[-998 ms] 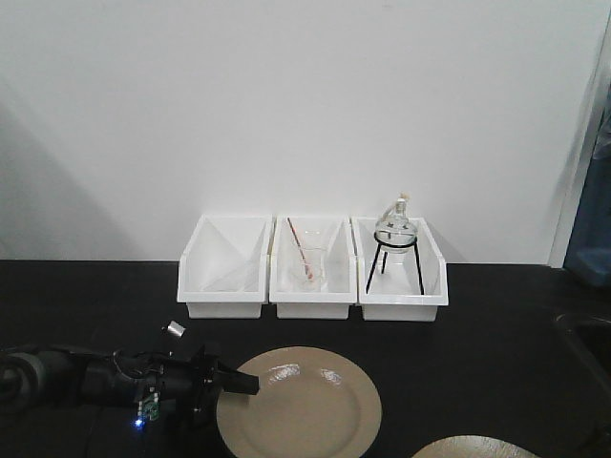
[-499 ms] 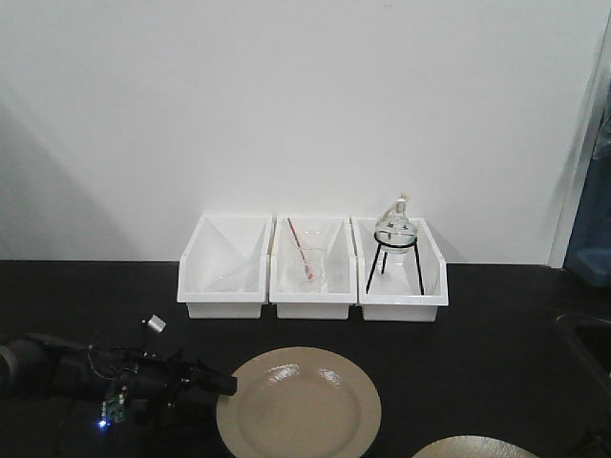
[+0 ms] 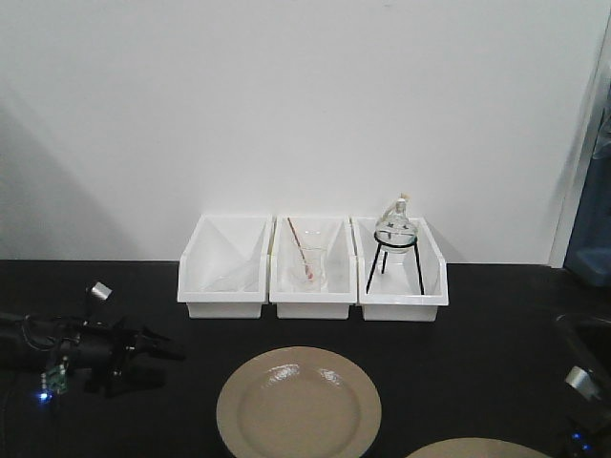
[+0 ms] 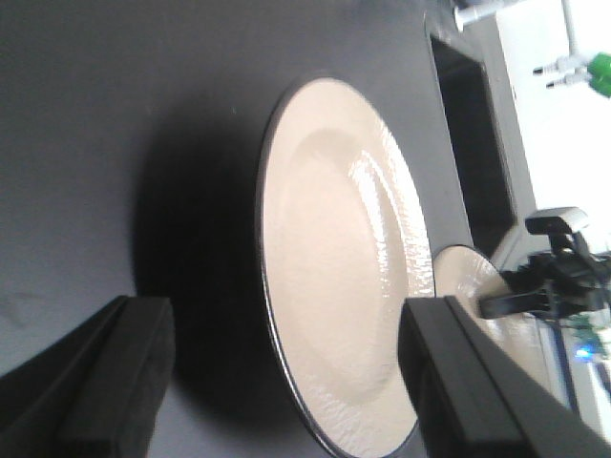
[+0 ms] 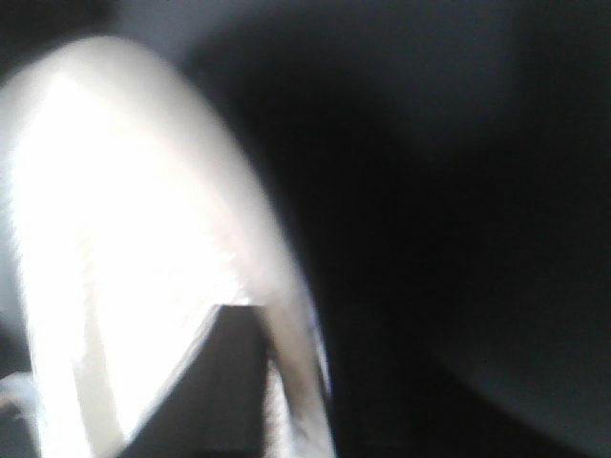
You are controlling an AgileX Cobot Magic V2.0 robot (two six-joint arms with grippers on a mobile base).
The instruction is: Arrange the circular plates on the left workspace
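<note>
**Q:** What did the front camera show?

**A:** The first plate (image 3: pixel 299 405), beige and glossy, lay flat on the black countertop (image 3: pixel 458 334), in front of the middle bin (image 3: pixel 311 277) of three white ones. The second plate (image 3: pixel 477 448) sat to its right, cut off by the bottom edge. The left gripper (image 3: pixel 164 349) hung low over the counter, left of the first plate and apart from it.

**Q:** And in the bins?

**A:** A beaker (image 3: pixel 312 262) with a rod stood in the middle one, and a round flask (image 3: pixel 395 224) on a black tripod in the right bin (image 3: pixel 399 286).

**Q:** The left wrist camera?

**A:** Its fingers (image 4: pixel 124 382) stood wide apart, holding nothing — the first plate (image 4: pixel 344 267) lay ahead, touching neither. Beyond it was the second plate (image 4: pixel 468 281), with the right gripper (image 4: pixel 492 307) just beside its rim. I could not tell whether that claw was parted or closed.

**Q:** The right wrist camera?

**A:** It was badly blurred. The second plate (image 5: pixel 115 239) glared pale on the left over dark counter, with a dark shape (image 5: pixel 234 382) across its lower edge — the claw's state could not be made out.
</note>
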